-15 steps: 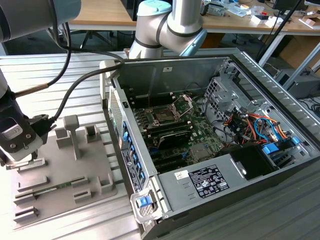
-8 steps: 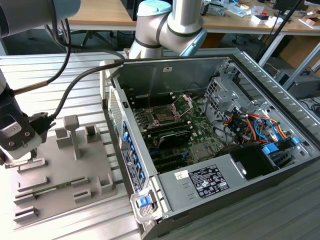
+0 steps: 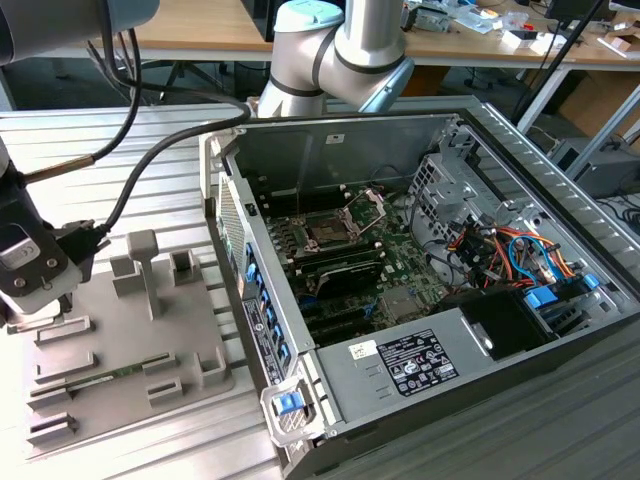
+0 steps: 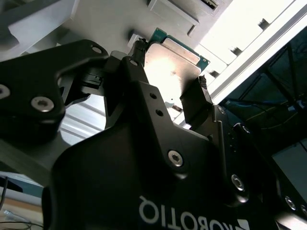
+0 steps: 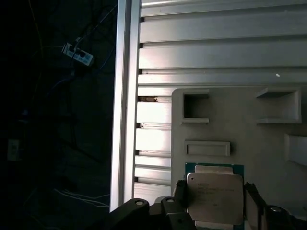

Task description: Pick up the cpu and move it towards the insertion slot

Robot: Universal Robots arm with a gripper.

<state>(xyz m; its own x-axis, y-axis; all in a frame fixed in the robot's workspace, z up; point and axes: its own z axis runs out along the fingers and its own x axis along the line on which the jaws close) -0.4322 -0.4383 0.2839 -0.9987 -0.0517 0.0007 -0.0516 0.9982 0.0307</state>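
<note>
Wooden desks (image 3: 190,30) behind ribbed table (image 3: 60,140)

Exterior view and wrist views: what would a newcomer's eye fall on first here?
The open grey metal computer case on the exterior view's right, its silver-framed square insertion slot bared on the green motherboard. In the first wrist view, the black pincer grips the small flat square silver cpu over the grey plastic tray.

Findings on print:
- **Claw:** White upside-down lettering, a maker's mark, runs across the claw (image 4: 170,66) body in the second wrist view.
- **Cpu:** Faint engraved lines on the cpu (image 5: 214,196) top are unreadable.
- **Computer case:** In the exterior view, a black label (image 3: 418,362) and a small white sticker (image 3: 363,350) sit on the case's grey metal panel. Their print is too small to read.
</note>
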